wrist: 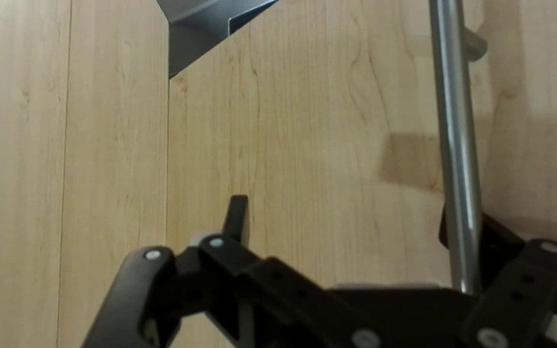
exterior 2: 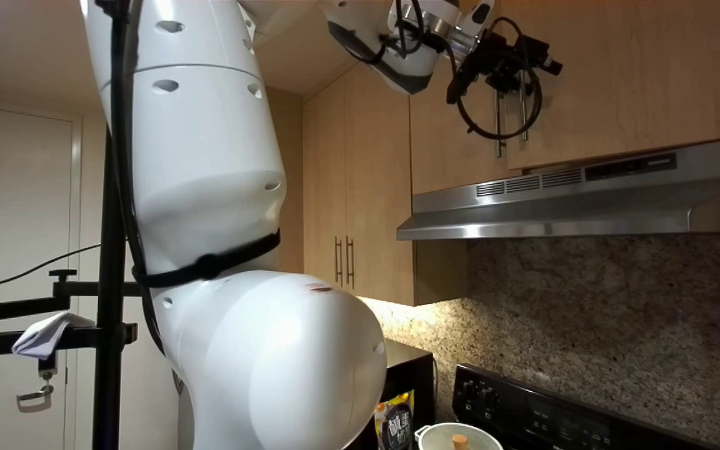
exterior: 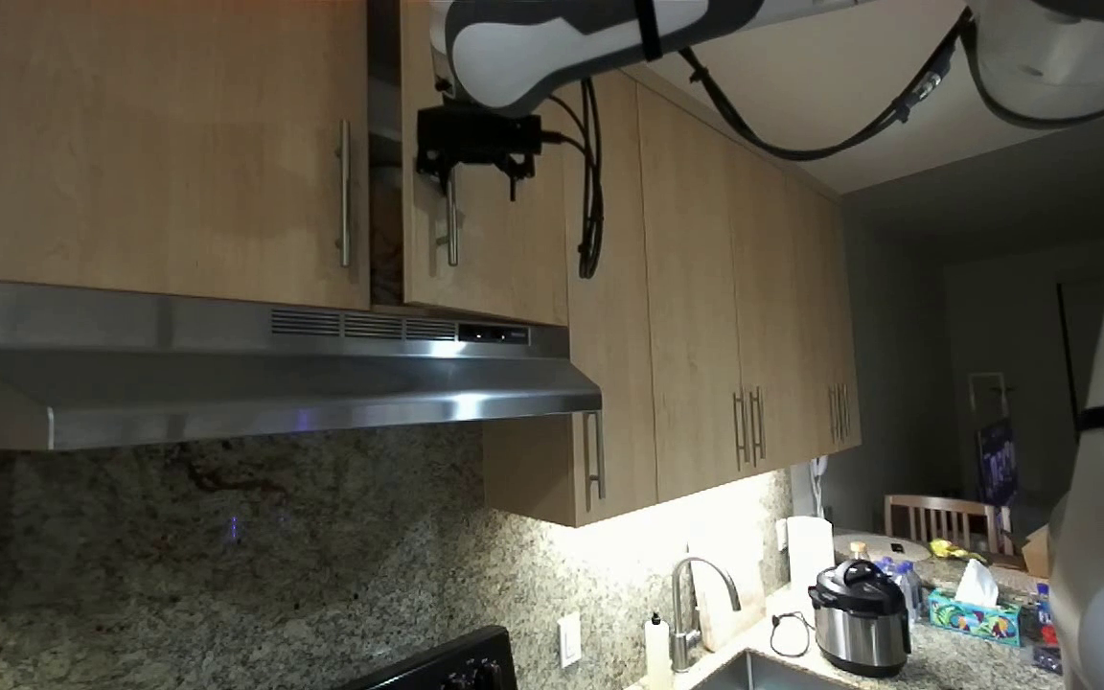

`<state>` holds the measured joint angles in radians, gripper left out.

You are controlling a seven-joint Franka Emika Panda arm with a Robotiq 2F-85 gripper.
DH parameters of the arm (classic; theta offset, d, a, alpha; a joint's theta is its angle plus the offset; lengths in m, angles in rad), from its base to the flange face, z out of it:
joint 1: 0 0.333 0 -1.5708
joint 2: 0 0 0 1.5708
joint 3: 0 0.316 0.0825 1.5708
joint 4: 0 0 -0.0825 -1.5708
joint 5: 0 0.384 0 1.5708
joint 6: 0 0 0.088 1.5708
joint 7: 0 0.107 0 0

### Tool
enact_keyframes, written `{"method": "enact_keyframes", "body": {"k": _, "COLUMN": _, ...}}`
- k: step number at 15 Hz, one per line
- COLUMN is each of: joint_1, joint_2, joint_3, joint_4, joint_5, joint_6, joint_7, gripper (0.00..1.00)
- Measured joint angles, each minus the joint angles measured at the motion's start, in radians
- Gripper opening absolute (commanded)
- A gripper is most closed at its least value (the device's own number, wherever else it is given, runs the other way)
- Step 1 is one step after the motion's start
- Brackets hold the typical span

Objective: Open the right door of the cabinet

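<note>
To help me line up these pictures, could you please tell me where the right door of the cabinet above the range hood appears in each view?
In an exterior view: the right door, upper middle, ajar.
In an exterior view: the right door, upper right.
In the wrist view: the right door, across centre and right.
Landmark in all three: its vertical metal bar handle.

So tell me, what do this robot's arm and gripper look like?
The arm is glossy white and rounded, with dark trim in places and black straps around it. Black cables run along it, and it bears a small reddish-brown mark. The gripper is black, with jointed links and silvery round pivot heads.
</note>
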<state>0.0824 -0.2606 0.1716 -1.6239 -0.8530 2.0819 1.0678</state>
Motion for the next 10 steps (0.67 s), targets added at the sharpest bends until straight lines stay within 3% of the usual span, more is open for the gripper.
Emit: {"method": "enact_keyframes", "body": {"k": 10, "joint_1": -0.003, "joint_2": -0.124, "joint_3": -0.018, "joint_4": -0.109, "joint_5": 0.055, "joint_6": 0.001, "joint_7": -0.002, "gripper": 1.0}}
